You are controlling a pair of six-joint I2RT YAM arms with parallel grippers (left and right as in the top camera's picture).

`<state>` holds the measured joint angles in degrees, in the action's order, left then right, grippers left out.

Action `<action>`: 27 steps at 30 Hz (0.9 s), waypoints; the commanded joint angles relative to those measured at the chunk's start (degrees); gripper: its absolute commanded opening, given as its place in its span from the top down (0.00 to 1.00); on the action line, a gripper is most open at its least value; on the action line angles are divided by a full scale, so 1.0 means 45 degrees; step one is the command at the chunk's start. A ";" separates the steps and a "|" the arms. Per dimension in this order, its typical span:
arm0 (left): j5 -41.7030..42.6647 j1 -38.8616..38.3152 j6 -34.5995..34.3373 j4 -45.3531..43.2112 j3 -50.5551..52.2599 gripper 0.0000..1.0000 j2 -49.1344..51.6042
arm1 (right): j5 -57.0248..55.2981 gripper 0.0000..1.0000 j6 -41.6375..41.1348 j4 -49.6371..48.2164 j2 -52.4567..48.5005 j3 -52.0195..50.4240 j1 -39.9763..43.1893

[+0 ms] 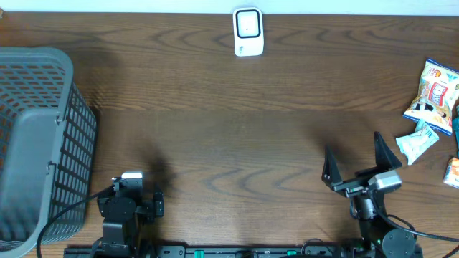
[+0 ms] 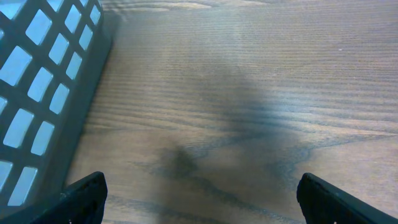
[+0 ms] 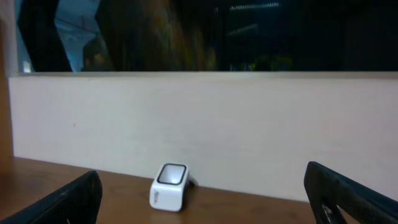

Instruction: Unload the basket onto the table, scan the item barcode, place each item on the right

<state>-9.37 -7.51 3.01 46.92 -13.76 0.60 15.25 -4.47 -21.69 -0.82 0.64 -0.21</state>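
A white barcode scanner (image 1: pixel 248 31) stands at the middle of the table's far edge, and the right wrist view shows it (image 3: pixel 169 186) in front of a pale wall. Snack packets lie at the table's right edge: a yellow and white bag (image 1: pixel 432 97), a small light-blue packet (image 1: pixel 417 143) and a third one (image 1: pixel 453 172) cut off by the frame. My right gripper (image 1: pixel 353 154) is open and empty, left of the packets and facing the scanner. My left gripper (image 2: pixel 199 193) is open over bare wood, nothing between its fingers.
A grey plastic basket (image 1: pixel 36 143) fills the left side of the table, and its mesh wall (image 2: pixel 43 93) is close to my left gripper. The left arm (image 1: pixel 118 211) sits at the front edge beside it. Dark wood spans the middle.
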 commanded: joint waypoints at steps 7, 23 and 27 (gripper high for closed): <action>-0.0073 0.0044 0.0073 0.0146 0.0097 0.02 -0.0058 | -0.1141 0.01 0.0117 0.1928 0.0121 -0.0078 -0.0097; -0.0078 0.0044 0.0073 0.0146 0.0097 0.02 -0.0058 | -0.2166 0.01 0.0170 0.5702 0.0121 -0.0073 -0.0097; -0.0073 0.0044 0.0073 0.0146 0.0097 0.02 -0.0058 | -0.2171 0.01 0.0389 0.5707 0.0121 -0.0073 -0.0097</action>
<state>-9.37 -7.51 3.01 46.92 -13.76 0.60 6.44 -4.25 3.62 -0.69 0.38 -0.25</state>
